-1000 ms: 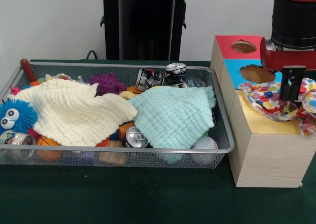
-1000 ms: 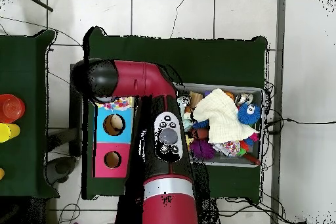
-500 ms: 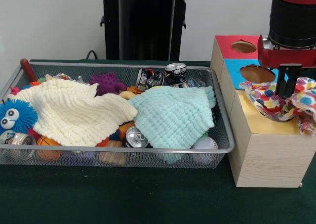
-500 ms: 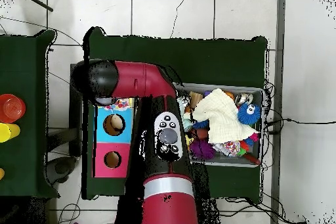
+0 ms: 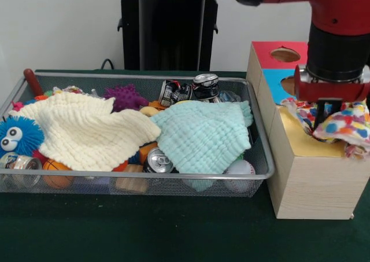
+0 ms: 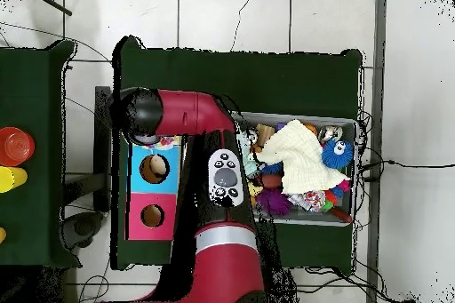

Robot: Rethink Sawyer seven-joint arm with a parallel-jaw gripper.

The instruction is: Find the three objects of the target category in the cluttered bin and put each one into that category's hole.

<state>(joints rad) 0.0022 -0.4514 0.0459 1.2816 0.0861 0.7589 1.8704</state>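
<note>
Pushing down at the right, the black gripper (image 5: 321, 113) sat buried in the white confetti-patched cloth (image 5: 341, 123) over the yellow-topped light-wood box (image 5: 300, 158); finger spread unclear; stuffing needed straight descent.

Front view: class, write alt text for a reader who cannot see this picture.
A red and black robot arm's pincer presses a confetti-patterned cloth onto the yellow top of a wooden box. Left of it, a wire mesh bin of toys and cans holds a cream cloth and a mint-green cloth.
</note>
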